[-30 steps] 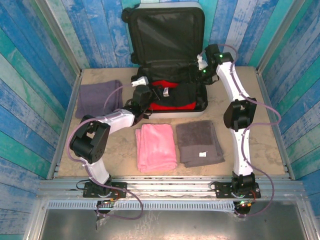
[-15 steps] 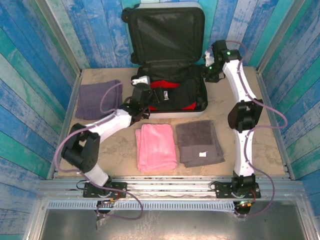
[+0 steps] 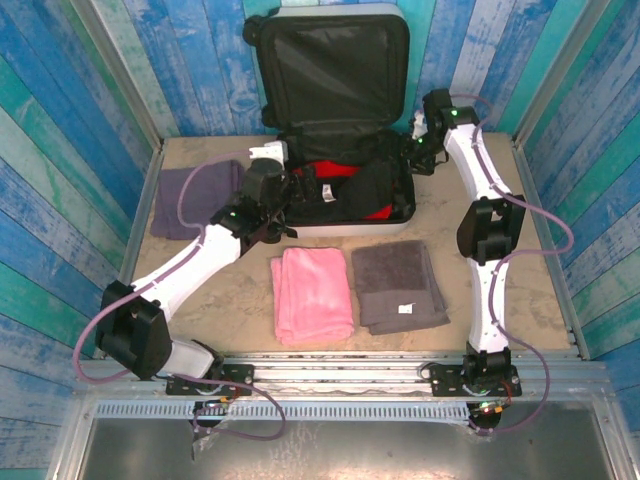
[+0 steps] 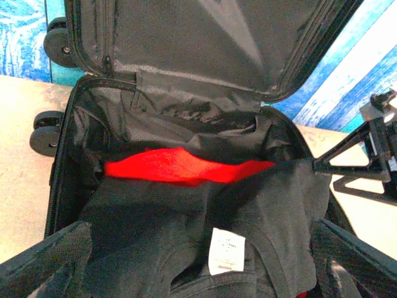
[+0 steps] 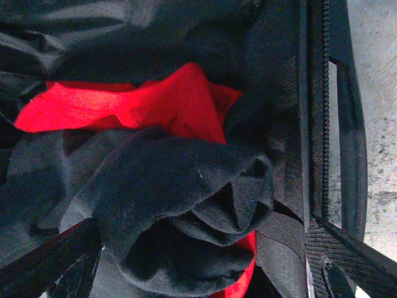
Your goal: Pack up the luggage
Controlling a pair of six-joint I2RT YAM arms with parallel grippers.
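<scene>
The left claw (image 4: 195, 261) hangs at the case's front left with its jaws wide apart, gripping nothing. Beneath the gap lies a crumpled black garment (image 4: 186, 217), soft and matte, with a small white sewn-in label (image 4: 225, 251) whose print is too fine to read. The right claw (image 5: 192, 261) is spread just as wide at the case's right edge, over a rolled lump of dark fleecy cloth (image 5: 180, 186). Whether its fingers brush that fabric I can't tell from here. A bright red cloth (image 5: 124, 102) shows from under the black.

The luggage (image 3: 330, 70) sits open at the far middle of the table (image 3: 540, 290), its base flat and its lid propped up against the back wall. It has a white hard shell, wrinkled black nylon lining, a toothed black zip (image 5: 322, 112) along the rim and black wheels (image 4: 61, 42).

Nearer on the sandy tabletop lie a folded pink terry towel (image 3: 312, 292) and, just beside it, a grey towel (image 3: 400, 280) with a white tag. A purple towel (image 3: 190, 195) lies off to the left. Blue and teal painted planks (image 3: 60, 150) wall it all in.
</scene>
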